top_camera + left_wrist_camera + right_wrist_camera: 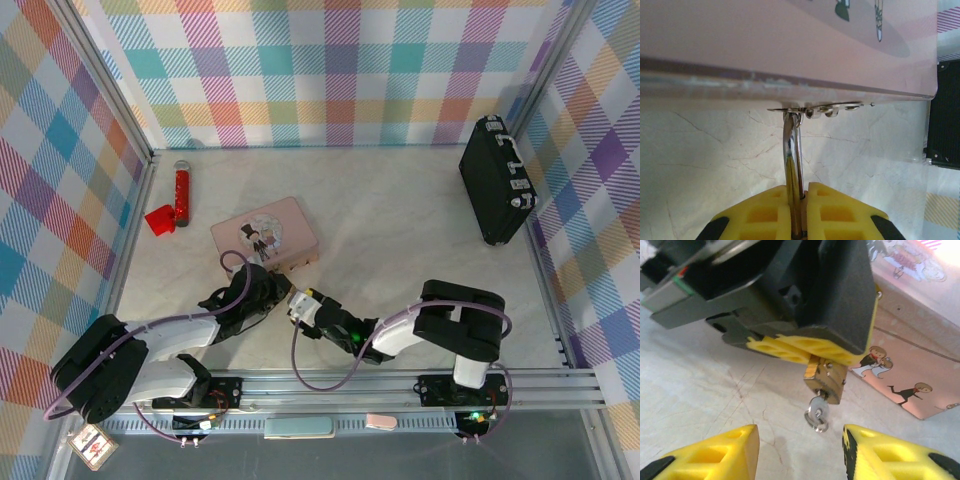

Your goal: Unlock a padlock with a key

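The brass padlock [827, 380] hangs from between the yellow fingers [805, 352] of my left gripper [802, 215], which is shut on it. Its silvery shackle [791, 165] runs up to the metal hasp on the pink box [790, 45]. The small silvery key [817, 412] sticks out of the padlock's underside with a small ring on its head. My right gripper [800, 450] is open, its fingers on either side of the key and a little short of it, touching nothing. From above, both grippers [270, 290] [300, 310] meet just in front of the pink box [265, 235].
A red tube [182, 192] and a red scrap [160, 220] lie at the back left. A black case [495, 180] stands by the right wall. Plaid walls enclose the table on three sides.
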